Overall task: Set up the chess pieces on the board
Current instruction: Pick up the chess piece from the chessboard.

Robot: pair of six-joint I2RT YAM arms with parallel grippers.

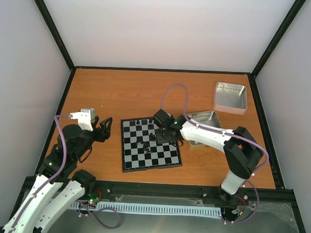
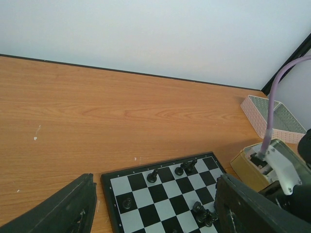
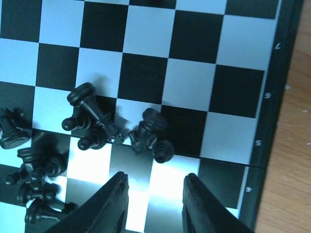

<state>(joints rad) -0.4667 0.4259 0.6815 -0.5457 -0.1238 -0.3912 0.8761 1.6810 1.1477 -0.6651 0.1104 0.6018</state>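
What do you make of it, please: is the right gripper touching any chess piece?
Apart. The right wrist view shows the right gripper, jaws open, with bare squares of the board separating its tips from the nearest toppled chess pieces.

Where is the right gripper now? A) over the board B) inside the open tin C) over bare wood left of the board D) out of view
A: the right gripper hangs over the board, jaws apart and empty, beside a cluster of chess pieces.
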